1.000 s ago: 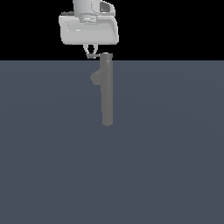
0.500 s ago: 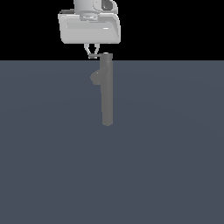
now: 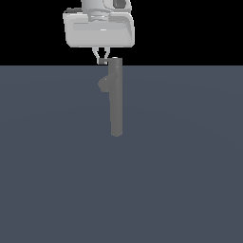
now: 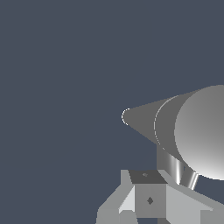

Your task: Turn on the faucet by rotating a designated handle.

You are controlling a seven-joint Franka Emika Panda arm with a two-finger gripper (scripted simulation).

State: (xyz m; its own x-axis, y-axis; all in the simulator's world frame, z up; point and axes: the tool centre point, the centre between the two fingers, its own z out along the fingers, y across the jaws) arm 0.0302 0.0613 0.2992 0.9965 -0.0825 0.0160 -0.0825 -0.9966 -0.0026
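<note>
Beside the faucet (image 3: 116, 99) cap, end effector (image 3: 101, 60) pointing down, fingertips close together.

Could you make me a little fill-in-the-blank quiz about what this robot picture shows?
1. The gripper hangs beside the ____ end of the faucet.
2. In the exterior view, the spout bulges toward that view's ____.
3. The faucet's colour is ____.
4. The number of robot arms in the scene is ____.

Missing words: top; left; grey; one
</note>
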